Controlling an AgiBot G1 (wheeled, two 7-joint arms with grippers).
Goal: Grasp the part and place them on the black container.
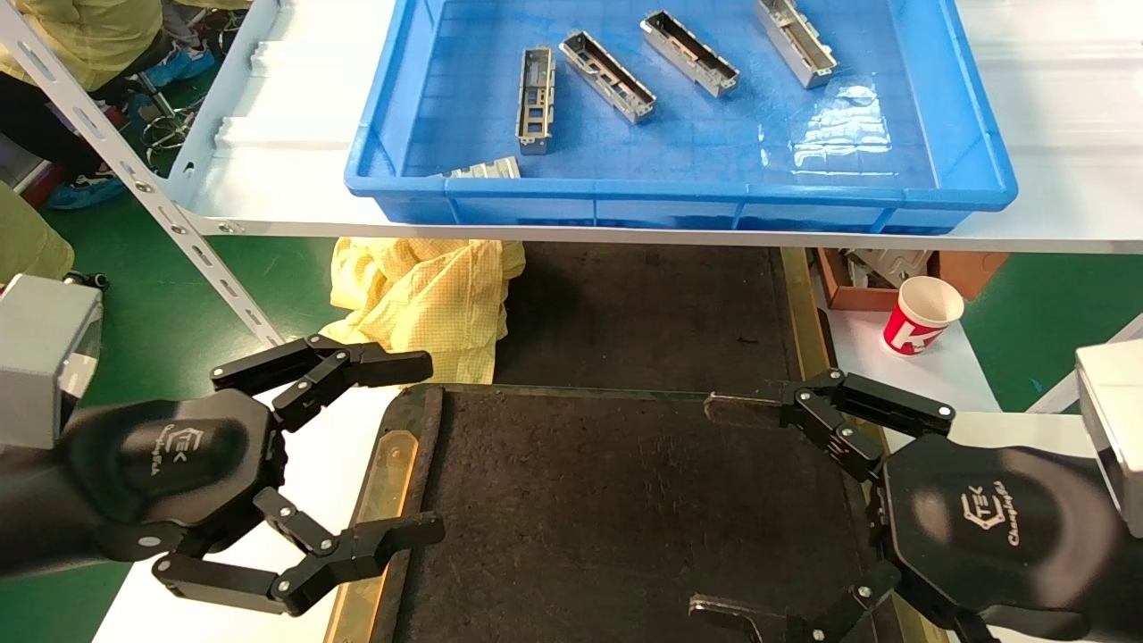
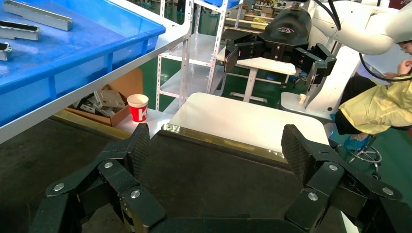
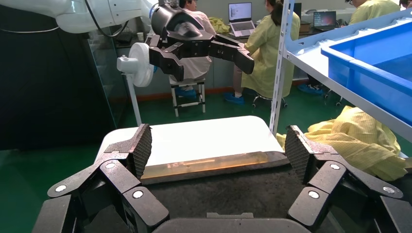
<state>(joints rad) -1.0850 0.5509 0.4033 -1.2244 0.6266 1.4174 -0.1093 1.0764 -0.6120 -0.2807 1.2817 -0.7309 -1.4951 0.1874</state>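
Several silver-grey parts lie in the blue bin on the shelf, among them one part [image 1: 536, 98] at the left and another [image 1: 607, 76] beside it; three parts [image 2: 36, 14] also show in the left wrist view. Below, the black container [image 1: 625, 518] lies flat and bare, with brass strips on its sides. My left gripper [image 1: 433, 446] hangs open over its left edge, nothing between the fingers. At the right edge my right gripper [image 1: 704, 507] is open and empty too. Each wrist view looks across the black container [image 2: 209, 174] [image 3: 228, 194] between its own spread fingers.
The blue bin [image 1: 679, 192] stands on a white shelf above and behind the container. A slanted shelf upright [image 1: 179, 228] runs at the left. Yellow cloth [image 1: 429, 295] lies behind the container's left corner. A red paper cup [image 1: 920, 317] and a cardboard box sit at the right.
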